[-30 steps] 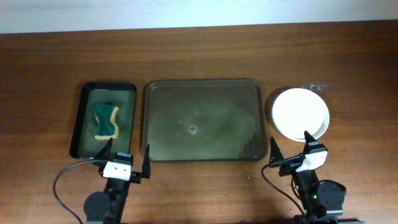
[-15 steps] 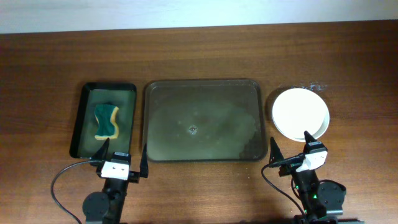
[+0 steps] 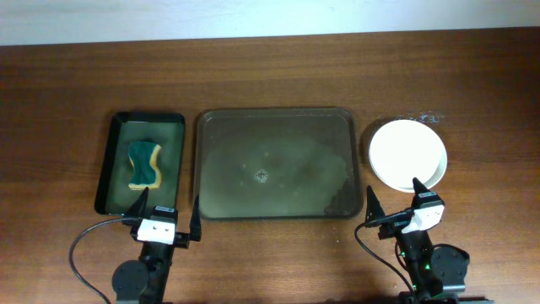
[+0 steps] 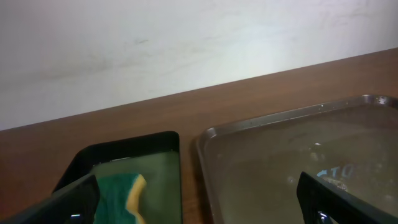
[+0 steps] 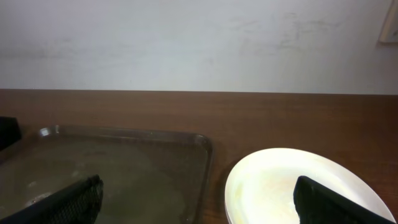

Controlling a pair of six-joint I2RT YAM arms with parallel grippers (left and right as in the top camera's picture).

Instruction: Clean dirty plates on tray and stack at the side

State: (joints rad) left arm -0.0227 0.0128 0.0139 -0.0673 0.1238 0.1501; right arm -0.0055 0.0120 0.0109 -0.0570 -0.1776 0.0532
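Two robot arms are sitting at the near edge of a dark wooden table (image 3: pixel 270 76). The left gripper (image 3: pixel 170 196) is holding its two black fingers (image 4: pixel 68 202) spread wide with nothing between them, and is hovering over the near ends of the two trays. The right gripper (image 3: pixel 392 186) is likewise gaping and carrying nothing, one finger reaching over the near right corner of the tray (image 3: pixel 304 152) and the other over the near rim of the plates (image 3: pixel 407 152).

The plates are resting in a stack on the bare wood just right of the tray, close to its right rim but not touching it. The top one is showing a clean white face, and a second rim is peeking out beneath it on the near right. How many are lying in the pile cannot be told.

The tray, olive-brown with rounded corners, is lying in the middle of the table, its floor glistening with a streaky wet film. Just left of it a narrower black tray (image 3: pixel 169 139) is holding a shallow layer of liquid and a green-and-yellow sponge (image 3: pixel 145 165), which is lying roughly in its middle.

From both wrist cameras a pale wall (image 5: pixel 199 43) is showing beyond the far edge of the table.
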